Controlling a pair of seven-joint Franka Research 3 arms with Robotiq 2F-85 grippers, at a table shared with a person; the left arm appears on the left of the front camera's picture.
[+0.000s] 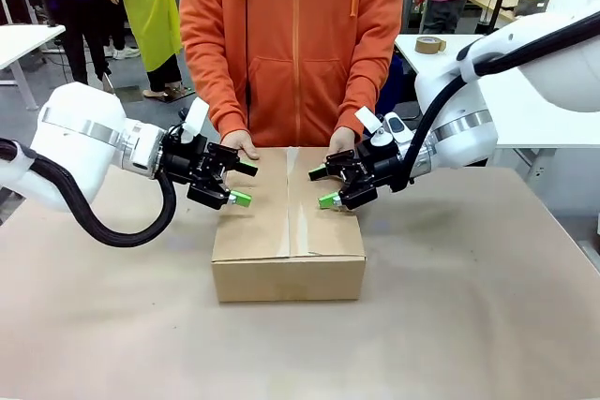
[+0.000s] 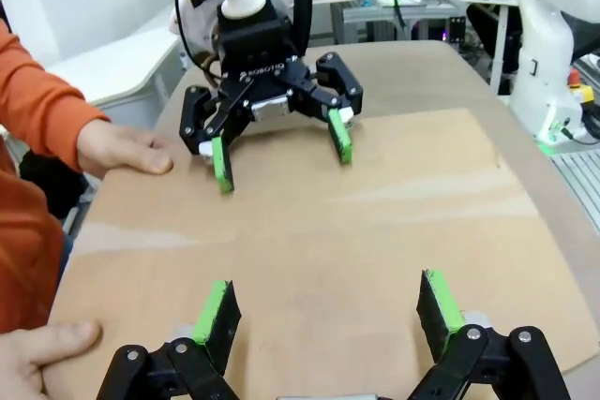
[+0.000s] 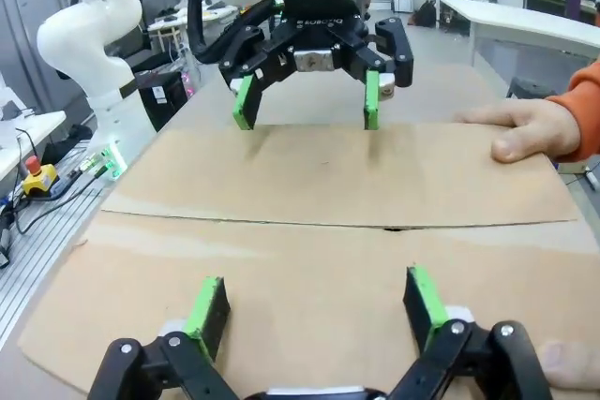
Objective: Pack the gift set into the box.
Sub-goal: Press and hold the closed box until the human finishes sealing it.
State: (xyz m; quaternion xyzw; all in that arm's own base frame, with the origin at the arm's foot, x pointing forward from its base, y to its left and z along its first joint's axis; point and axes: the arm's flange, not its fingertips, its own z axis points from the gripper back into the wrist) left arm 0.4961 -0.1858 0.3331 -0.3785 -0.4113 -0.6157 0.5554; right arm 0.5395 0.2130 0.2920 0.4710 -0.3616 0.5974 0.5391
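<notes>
The box [image 1: 288,231] stands mid-table [image 1: 469,325] with its top flaps [image 3: 328,175] folded flat and meeting at a central seam [image 3: 328,223]. With the flaps shut, the gift set is judged to lie inside; the packing step itself appears complete.

The left gripper [image 1: 246,183] is positioned at the left edge of the box top and the right gripper [image 1: 322,187] at the right edge. They face each other across the seam. Both have their jaws spread wide and hold nothing. The fingers point inward over the flaps. Whether the pads touch the cardboard cannot be determined.

The person's hands [image 1: 239,144] rest on the far edge of the lid, one on each flap. This placement is judged to hold the flaps level and stop them springing up.

The mirrored gripper positions suggest the same purpose: each arm covers one flap, near the outer edge. The likely risk is a flap lifting once pressure is released.
</notes>
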